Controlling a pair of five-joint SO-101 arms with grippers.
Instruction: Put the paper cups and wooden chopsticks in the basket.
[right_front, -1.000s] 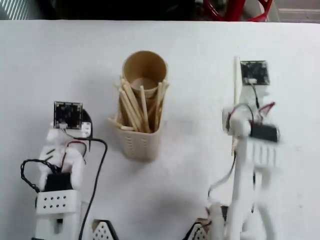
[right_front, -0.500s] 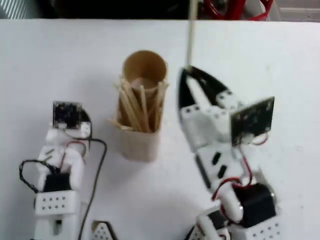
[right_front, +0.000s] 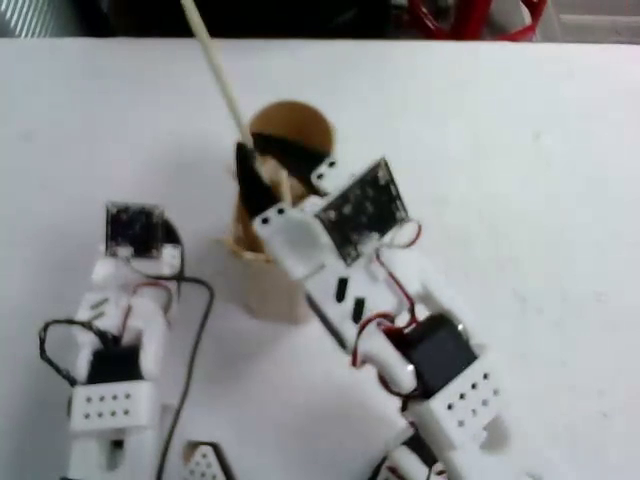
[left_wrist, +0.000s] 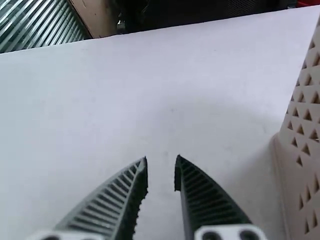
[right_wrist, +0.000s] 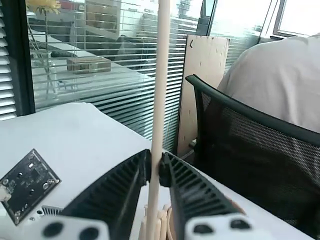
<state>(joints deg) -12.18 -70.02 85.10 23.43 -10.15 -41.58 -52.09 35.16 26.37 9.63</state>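
Observation:
A white perforated basket (right_front: 275, 290) stands mid-table with a brown paper cup (right_front: 300, 118) at its back and several wooden chopsticks inside it. My right gripper (right_front: 252, 152) hangs over the basket's mouth, shut on one wooden chopstick (right_front: 215, 60) that slants up and to the far left. In the right wrist view that chopstick (right_wrist: 162, 75) stands upright, pinched in the right gripper (right_wrist: 159, 170), with the basket's chopstick ends (right_wrist: 156, 220) below. My left gripper (left_wrist: 160, 174) is open by a narrow gap, holds nothing, and rests low over the table beside the basket wall (left_wrist: 302, 150).
The left arm (right_front: 125, 270) sits at the table's left, with a black cable (right_front: 195, 330) looped beside it. The right arm's body (right_front: 400, 340) slants across the front right. White tabletop (right_front: 520, 150) lies open to the right and behind the basket.
The right arm has swung from the table's right side leftward to over the basket, carrying the chopstick. The left arm has stayed still.

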